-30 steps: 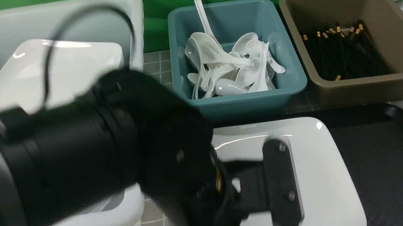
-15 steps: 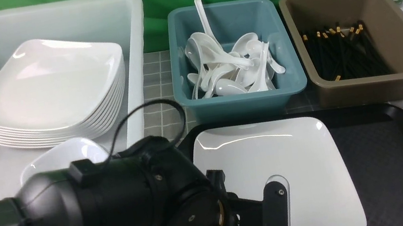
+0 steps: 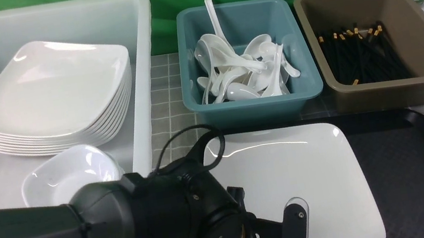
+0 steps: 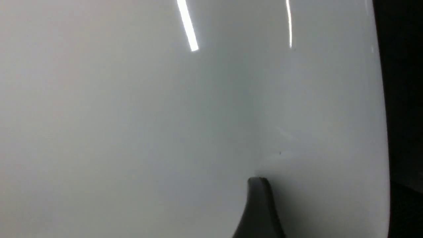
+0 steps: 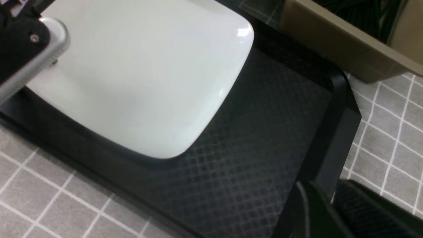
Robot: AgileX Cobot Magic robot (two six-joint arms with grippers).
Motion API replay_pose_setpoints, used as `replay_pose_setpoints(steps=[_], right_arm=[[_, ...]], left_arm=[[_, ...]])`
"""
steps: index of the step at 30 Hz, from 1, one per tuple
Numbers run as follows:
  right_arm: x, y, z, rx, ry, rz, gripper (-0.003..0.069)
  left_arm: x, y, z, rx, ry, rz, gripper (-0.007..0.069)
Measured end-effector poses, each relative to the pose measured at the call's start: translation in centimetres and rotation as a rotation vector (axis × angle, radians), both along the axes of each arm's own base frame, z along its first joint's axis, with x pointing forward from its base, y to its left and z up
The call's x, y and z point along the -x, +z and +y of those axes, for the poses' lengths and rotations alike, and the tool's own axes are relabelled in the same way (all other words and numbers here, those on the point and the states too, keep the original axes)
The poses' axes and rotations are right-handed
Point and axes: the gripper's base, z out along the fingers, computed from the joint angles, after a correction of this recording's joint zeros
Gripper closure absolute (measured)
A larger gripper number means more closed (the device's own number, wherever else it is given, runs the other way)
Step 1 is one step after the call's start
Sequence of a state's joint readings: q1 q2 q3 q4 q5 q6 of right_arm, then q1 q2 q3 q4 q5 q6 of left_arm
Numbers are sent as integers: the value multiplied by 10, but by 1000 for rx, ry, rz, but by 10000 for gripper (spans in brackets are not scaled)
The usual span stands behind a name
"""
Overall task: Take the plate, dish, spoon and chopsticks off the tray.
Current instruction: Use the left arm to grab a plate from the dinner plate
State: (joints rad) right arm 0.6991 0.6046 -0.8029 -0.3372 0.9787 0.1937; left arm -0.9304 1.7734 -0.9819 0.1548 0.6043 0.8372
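Since only the plate [image 3: 300, 164] is left on the tray [image 3: 416, 171], this looks like the last pickup. On the left, the white tub [image 3: 141, 62] holds a stack of plates [image 3: 50, 89], and the dish [image 3: 66, 180] sits in its near end, just beside the stack. The left claw [image 3: 291, 230] is low over the plate's near left part. One finger shows over the glossy surface and the other is hidden, so I cannot tell whether it is released or already pinching the rim. Beyond the plate, spoons [image 3: 238, 72] fill the teal bin [image 3: 256, 105], and right of that, chopsticks [image 3: 359, 57] lie in the brown bin [image 3: 395, 94]. High over the tray's right side, the right claw [image 5: 333, 215] shows a narrow gap; it is not gripping the rim.

The plate is wide and slick. Held by one edge, it could slip out or swing into the tub wall. If no finger gets under the rim, the claw would only shove it across the tray.

A second ago the left arm was raised and blurred across the tub, hiding the dish. Now it is lower and nearer, and the plate has not shifted.
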Motion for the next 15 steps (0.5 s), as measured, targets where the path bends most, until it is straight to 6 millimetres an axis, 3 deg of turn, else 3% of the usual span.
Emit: replay_pose_setpoints(steps=[9, 13, 15], right_arm=[[0, 0, 0, 1, 0, 1, 511], [0, 0, 0, 1, 0, 1, 504], [0, 0, 0, 1, 0, 1, 502]], left_arm=[[-2, -3, -1, -21, -7, -18, 239], [-3, -3, -3, -20, -11, -40, 376], [-2, 0, -5, -15, -22, -48, 389]])
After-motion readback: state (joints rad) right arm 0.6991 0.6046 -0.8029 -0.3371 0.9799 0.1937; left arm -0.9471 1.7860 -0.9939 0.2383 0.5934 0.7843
